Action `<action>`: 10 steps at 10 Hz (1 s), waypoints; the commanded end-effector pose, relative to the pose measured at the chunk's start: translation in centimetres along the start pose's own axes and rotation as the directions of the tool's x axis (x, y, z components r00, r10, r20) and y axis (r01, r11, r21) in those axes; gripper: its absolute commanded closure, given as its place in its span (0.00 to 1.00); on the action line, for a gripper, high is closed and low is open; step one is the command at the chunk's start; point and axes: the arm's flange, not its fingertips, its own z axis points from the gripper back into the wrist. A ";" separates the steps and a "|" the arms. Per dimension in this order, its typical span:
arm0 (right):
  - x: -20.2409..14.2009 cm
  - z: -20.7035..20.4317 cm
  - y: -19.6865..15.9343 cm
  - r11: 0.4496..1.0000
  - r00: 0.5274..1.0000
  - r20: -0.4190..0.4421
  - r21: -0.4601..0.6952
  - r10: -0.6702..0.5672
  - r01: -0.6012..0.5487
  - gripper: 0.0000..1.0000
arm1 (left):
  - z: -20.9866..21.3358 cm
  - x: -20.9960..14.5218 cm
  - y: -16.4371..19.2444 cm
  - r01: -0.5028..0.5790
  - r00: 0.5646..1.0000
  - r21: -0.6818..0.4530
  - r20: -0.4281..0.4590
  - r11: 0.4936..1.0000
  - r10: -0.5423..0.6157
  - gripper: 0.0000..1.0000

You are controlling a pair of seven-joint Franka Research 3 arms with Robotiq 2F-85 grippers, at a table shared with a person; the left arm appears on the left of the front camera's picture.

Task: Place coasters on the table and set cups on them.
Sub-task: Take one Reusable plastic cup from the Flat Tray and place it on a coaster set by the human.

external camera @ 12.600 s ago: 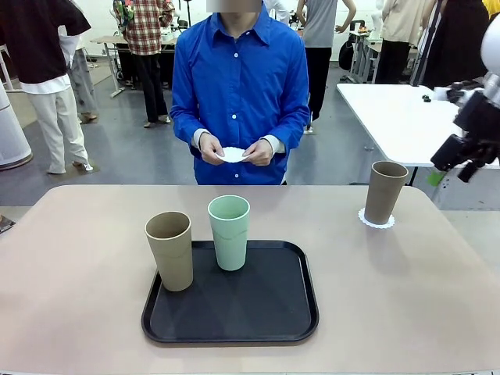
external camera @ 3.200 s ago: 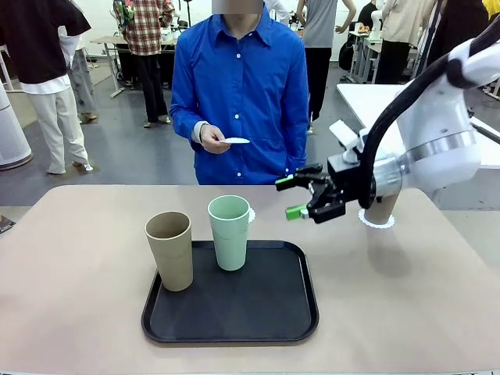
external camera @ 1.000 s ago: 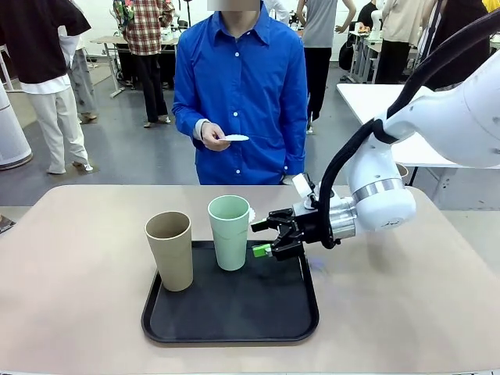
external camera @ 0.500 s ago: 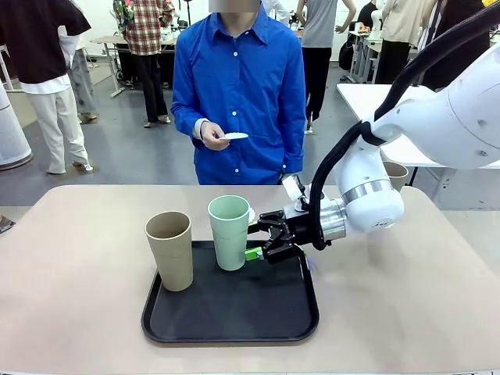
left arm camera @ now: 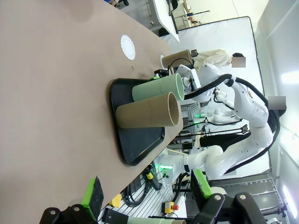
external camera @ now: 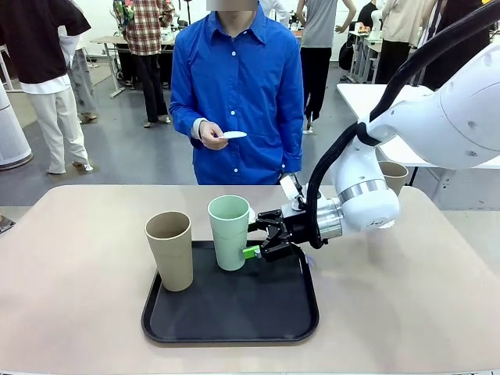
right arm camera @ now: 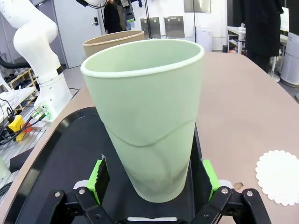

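Observation:
A mint green cup (external camera: pixel 229 232) and a tan cup (external camera: pixel 169 250) stand on the black tray (external camera: pixel 234 312). My right gripper (external camera: pixel 251 239) is open at the green cup's lower part. In the right wrist view the green cup (right arm camera: pixel 147 121) stands between the green pads (right arm camera: pixel 100 175) with small gaps on both sides. A white coaster (right arm camera: pixel 280 177) lies on the table (external camera: pixel 78 258) just beyond the tray. Another tan cup (external camera: pixel 391 176) stands at the far right, partly hidden by my arm. The person's hand holds a coaster (external camera: pixel 233 135). My left gripper (left arm camera: pixel 147 189) is open, off the table's edge.
In the left wrist view the tray (left arm camera: pixel 140 149) holds both cups, with the bare coaster (left arm camera: pixel 127 46) past it on the table (left arm camera: pixel 56 93). The person stands at the far edge. A white table (external camera: pixel 391 117) is behind on the right.
My right gripper has come left and down, from the far right to having its open fingers on both sides of the green cup's lower part.

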 end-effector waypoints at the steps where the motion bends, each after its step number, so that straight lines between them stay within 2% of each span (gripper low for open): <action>1: -0.2 -0.8 -0.6 1.000 1.000 0.006 -0.013 -0.002 0.002 0.00 | 0.1 -0.1 0.0 0.008 1.000 -0.017 0.010 1.000 -0.008 0.00; 10: -0.3 -4.0 -1.7 1.000 1.000 0.002 0.028 0.003 -0.003 0.00 | 0.1 -0.1 0.0 0.008 1.000 -0.017 0.010 1.000 -0.008 0.00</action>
